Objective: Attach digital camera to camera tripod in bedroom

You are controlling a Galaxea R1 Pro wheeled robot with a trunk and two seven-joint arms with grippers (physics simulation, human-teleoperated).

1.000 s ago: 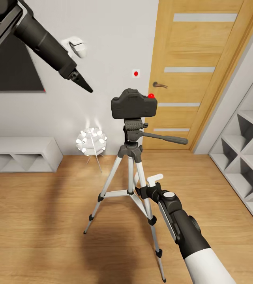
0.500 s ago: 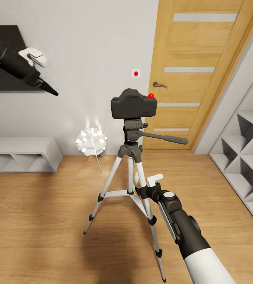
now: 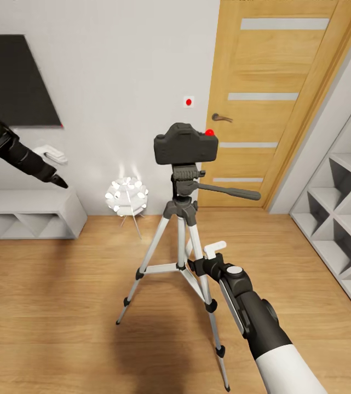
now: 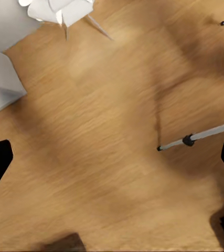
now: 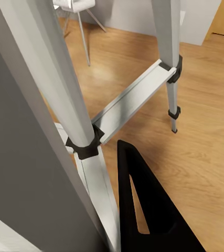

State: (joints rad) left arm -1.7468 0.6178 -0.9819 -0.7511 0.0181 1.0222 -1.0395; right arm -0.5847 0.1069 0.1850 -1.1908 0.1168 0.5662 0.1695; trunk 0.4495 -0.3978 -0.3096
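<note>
Left claw (image 3: pixel 60 183) of mine has dropped from high by the wall to low beside the white shelf (image 3: pixel 30 210), fingers wide apart. Right claw (image 3: pixel 200 266) stays against a tripod (image 3: pixel 182 230) leg; its grip I cannot tell. Camera (image 3: pixel 185 145) sits atop the tripod.

Small boxy dark grey-black digital camera (image 3: pixel 185 143) atop the tall silver-legged camera tripod (image 3: pixel 182 241), wooden door (image 3: pixel 276 98) behind, my right fingers (image 3: pixel 214 251) beside a leg, white ball-shaped lamp (image 3: pixel 126 196) left.
</note>
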